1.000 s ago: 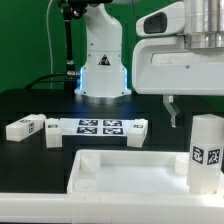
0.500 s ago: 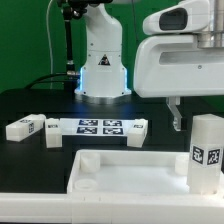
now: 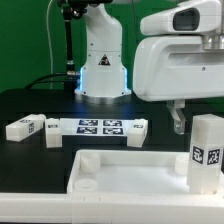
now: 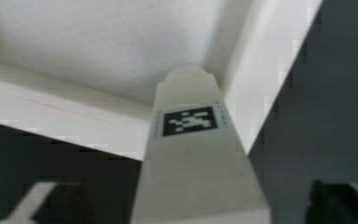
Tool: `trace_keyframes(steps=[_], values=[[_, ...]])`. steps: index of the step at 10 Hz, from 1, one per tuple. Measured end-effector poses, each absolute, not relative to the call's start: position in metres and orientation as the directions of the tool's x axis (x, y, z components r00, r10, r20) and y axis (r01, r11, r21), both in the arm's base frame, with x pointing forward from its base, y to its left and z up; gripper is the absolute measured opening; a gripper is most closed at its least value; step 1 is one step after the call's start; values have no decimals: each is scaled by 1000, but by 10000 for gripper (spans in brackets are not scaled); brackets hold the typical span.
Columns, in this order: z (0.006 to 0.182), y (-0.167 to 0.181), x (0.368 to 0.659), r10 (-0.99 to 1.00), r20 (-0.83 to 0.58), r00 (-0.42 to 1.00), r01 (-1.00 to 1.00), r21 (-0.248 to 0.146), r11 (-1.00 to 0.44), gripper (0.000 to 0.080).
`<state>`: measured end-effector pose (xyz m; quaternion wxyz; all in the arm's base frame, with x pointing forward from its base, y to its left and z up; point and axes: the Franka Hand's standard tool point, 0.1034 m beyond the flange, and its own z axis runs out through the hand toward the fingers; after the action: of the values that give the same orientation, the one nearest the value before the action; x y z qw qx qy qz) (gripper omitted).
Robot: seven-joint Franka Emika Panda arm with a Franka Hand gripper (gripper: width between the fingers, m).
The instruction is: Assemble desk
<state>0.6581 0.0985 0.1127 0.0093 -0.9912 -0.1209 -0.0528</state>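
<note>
Exterior view: gripper (image 3: 178,118) hangs just beside the upright leg (image 3: 207,150), which stands on the tabletop (image 3: 120,172) at the exterior view's right. Wrist view: leg rises between the fingers (image 4: 34,203), which are spread wide and not touching it.

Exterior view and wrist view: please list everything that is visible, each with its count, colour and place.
tabletop: one, white, at the front of the exterior view
upright leg: one, white, tagged, at the tabletop's end on the exterior view's right
lying legs: three, white, behind the tabletop; two on the exterior view's left of the marker board, one at its right end
marker board: one, white, flat
table: one, black
robot base: one, white, behind the marker board
gripper: one, white, open, close to the upright leg's top
</note>
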Motion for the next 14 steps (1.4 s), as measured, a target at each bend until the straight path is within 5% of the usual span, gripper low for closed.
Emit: trace_keyframes(steps=[1, 2, 3, 7, 14], values=[[113, 98, 658, 239, 107, 965, 240, -6, -971, 398], [113, 98, 658, 238, 107, 965, 240, -6, -971, 398], [113, 98, 658, 226, 107, 968, 228, -8, -974, 288], [113, 98, 658, 96, 105, 990, 99, -24, -995, 288], [113, 94, 660, -564, 58, 823, -557, -109, -823, 289]])
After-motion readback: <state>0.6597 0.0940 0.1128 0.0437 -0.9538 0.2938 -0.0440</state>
